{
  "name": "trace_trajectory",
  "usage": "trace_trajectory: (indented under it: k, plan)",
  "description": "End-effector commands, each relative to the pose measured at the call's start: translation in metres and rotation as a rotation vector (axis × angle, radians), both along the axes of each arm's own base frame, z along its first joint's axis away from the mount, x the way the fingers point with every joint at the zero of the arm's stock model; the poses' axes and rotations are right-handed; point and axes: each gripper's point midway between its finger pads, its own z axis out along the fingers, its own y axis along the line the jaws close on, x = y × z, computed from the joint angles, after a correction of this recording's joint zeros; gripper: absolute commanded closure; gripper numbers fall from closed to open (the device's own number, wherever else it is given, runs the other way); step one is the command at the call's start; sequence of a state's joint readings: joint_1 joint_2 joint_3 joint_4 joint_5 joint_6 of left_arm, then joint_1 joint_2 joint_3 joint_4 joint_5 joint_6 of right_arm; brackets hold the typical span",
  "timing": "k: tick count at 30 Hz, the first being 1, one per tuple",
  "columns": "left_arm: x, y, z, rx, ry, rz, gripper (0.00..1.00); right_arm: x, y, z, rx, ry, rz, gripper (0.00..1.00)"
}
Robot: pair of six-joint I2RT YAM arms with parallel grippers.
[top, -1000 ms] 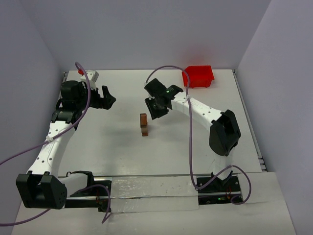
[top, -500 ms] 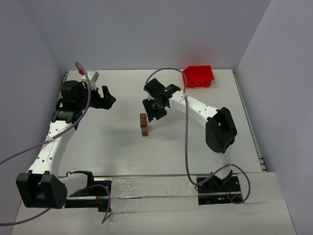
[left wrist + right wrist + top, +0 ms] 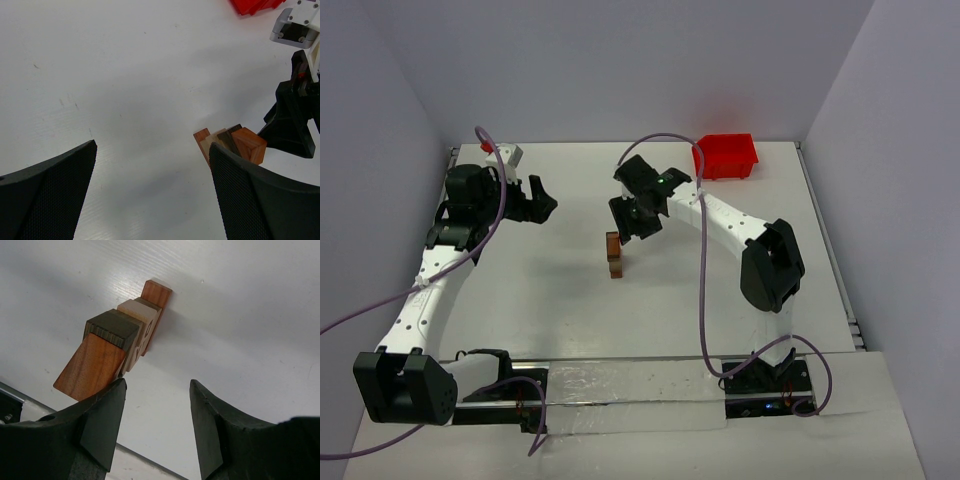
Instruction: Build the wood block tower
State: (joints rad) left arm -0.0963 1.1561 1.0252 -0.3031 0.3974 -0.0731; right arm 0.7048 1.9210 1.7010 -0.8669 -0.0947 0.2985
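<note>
The tower (image 3: pixel 614 255) of wood blocks stands mid-table, a short stack of reddish, pale and dark pieces. In the right wrist view the tower (image 3: pixel 117 345) has a reddish block on top, just beyond my left finger (image 3: pixel 102 415). My right gripper (image 3: pixel 157 384) is open with only bare table between its jaws. From above, the right gripper (image 3: pixel 633 225) hovers just behind and right of the stack. My left gripper (image 3: pixel 542 200) is wide open at the far left and holds nothing. The left wrist view shows the tower (image 3: pixel 232 144) beside its right finger (image 3: pixel 250 190).
A red bin (image 3: pixel 725 156) sits at the back right corner of the table. A small white and red thing (image 3: pixel 506 153) at the back left is part of the left arm. White walls close in the table on three sides.
The right gripper's jaws have spread wider and it has shifted slightly left near the top of the tower. The left arm has not moved.
</note>
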Motion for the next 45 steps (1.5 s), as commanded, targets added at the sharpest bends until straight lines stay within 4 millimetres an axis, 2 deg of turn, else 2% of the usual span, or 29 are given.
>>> trace_trajectory:
  k: [1,28,32,34,37,41,42,44,45]
  plan:
    - [0.005,-0.001,0.014,-0.008,-0.044,-0.009,0.01,0.012,0.001,0.012,0.012,-0.028,-0.024,0.38]
    - [0.004,0.0,0.013,-0.006,-0.044,-0.008,0.01,0.016,-0.001,0.015,0.01,-0.034,-0.032,0.34]
    - [0.003,0.0,0.014,-0.004,-0.045,-0.007,0.01,0.014,-0.007,0.023,0.008,-0.054,-0.036,0.32]
    - [0.003,0.0,0.016,-0.004,-0.046,-0.007,0.01,0.012,-0.013,0.028,0.004,-0.071,-0.036,0.32]
    - [0.002,0.002,0.017,-0.001,-0.042,-0.004,0.01,0.012,-0.026,0.047,0.005,-0.129,-0.049,0.31]
    - [0.001,0.008,0.017,0.009,-0.015,0.011,0.01,0.019,-0.059,0.069,-0.008,-0.214,-0.08,0.28]
    - [0.001,0.009,0.015,0.014,-0.003,0.016,0.01,0.023,-0.072,0.079,0.004,-0.236,-0.108,0.23]
    - [0.002,0.015,0.011,0.034,0.025,0.036,0.01,0.023,-0.094,0.091,0.023,-0.265,-0.144,0.04]
    - [0.002,0.019,0.01,0.048,0.037,0.051,0.01,0.024,-0.107,0.09,0.017,-0.268,-0.164,0.01]
